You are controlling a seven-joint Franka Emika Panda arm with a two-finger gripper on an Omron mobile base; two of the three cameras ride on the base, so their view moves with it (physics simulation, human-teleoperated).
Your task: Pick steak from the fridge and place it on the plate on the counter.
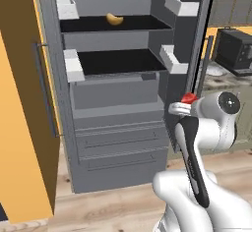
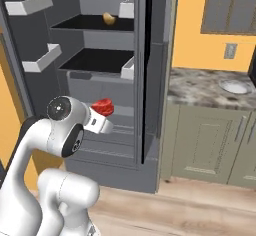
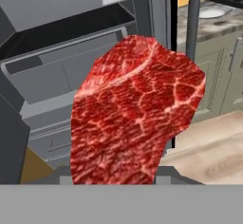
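I have one steak (image 3: 135, 114) clamped between my fingers, close up to my camera so it hides most of what lies ahead; from the base it shows as a red chunk at my gripper (image 2: 102, 111), held in the air in front of the open fridge (image 1: 118, 123), just outside its right door.

My judgement of the risks: the door's edge and its bar handle stand between me and the counter (image 2: 200, 92), so a straight swing to the right could knock the steak against them and shift it or drop it to the wooden floor. My grip is also hard to check, since the meat covers my fingertips; a fast turn might let it slide. And with my own view blocked, I could set it down off the plate (image 2: 235, 86).

Counting outward: one steak, one fridge with two black shelves and four white bins, one yellow-orange food (image 1: 114, 19) on the upper shelf, one counter, one plate on it, well apart from me.
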